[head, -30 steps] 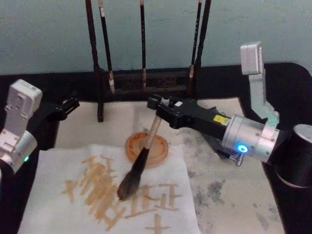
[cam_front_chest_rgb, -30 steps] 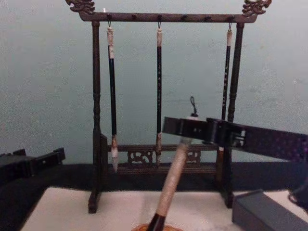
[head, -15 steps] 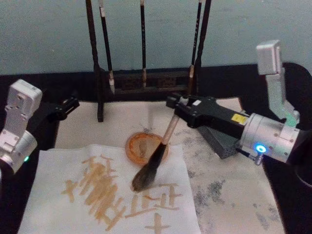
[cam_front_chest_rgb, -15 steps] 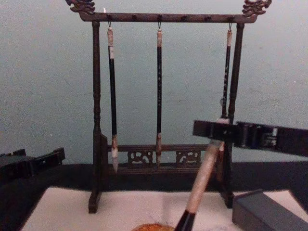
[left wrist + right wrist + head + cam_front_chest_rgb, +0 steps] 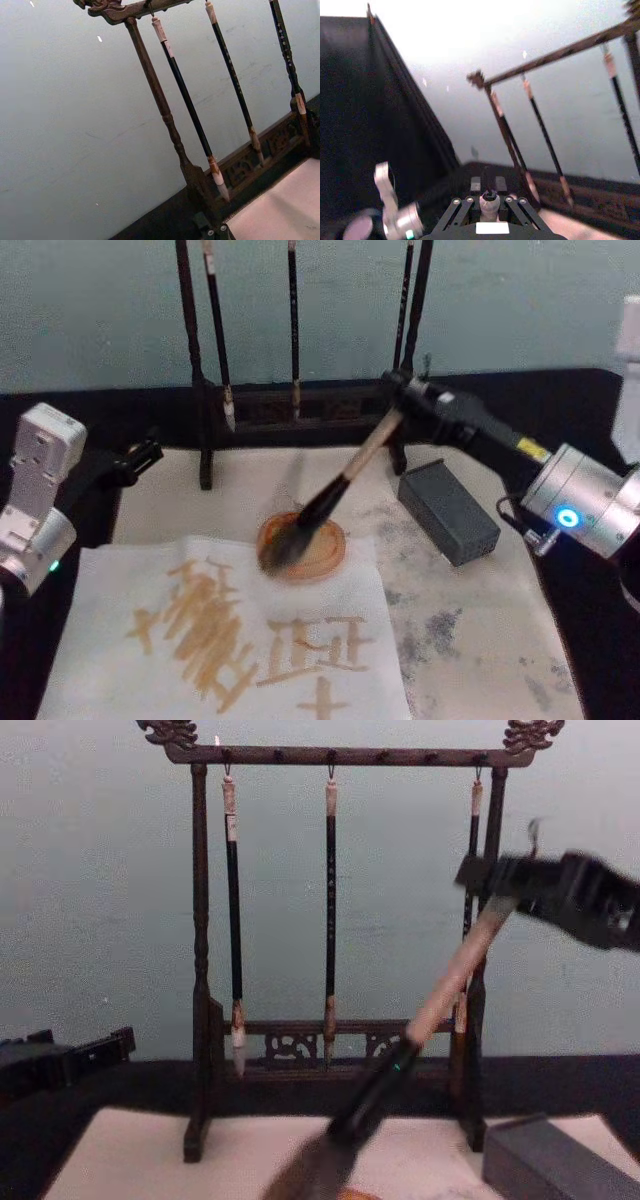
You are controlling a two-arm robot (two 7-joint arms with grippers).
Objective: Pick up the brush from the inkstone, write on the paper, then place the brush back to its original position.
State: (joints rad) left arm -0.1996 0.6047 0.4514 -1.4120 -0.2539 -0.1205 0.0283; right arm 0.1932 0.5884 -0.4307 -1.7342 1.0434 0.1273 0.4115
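Left gripper (image 5: 148, 453) parked at the table's left edge, off the sheets, holding nothing, open or closed can't be told; the paper (image 5: 110, 670) lies flat front-left, white, covered in brown brush strokes, resting on a bigger beige mat (image 5: 470, 640) with grey smudges; wooden brush rack (image 5: 200, 970) stands at the back on the mat's far edge, three thin dark brushes (image 5: 330, 910) hanging from its top bar; round orange-brown inkstone (image 5: 328, 540) sits at the paper's far edge, just in front of the rack; the brush (image 5: 362, 458) is tilted, handle leaning up and to the right, black ferrule low, tuft down over the left part of the inkstone, blurred so contact can't be told; right gripper (image 5: 400, 400) reaches in from the right, raised in front of the rack's right post, fingers clamped on the top end of the brush handle; dark grey block (image 5: 450, 512) lies on the mat right of the inkstone, beneath the right arm, apart from the brush
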